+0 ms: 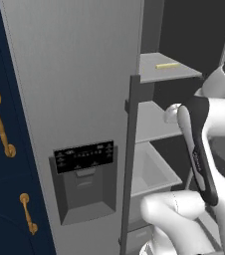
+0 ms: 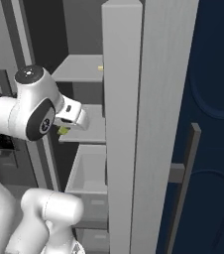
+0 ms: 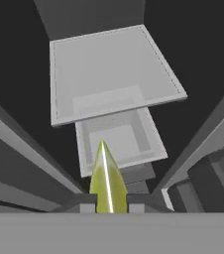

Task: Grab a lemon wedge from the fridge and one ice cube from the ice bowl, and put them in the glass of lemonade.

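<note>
Inside the open fridge (image 1: 74, 74), above grey shelves (image 3: 109, 74), the gripper (image 3: 108, 204) is pinching the lemon wedge (image 3: 105, 181), tip pointing away lengthwise.

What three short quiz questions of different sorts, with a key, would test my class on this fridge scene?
1. True or false: the gripper is shut on the lemon wedge.
2. The fridge door beside the arm is: A) open B) closed.
3. Fill in: on the top shelf lies a pale yellow ___.

Key: 1 true; 2 A; 3 stick (what it is cannot be told).
</note>
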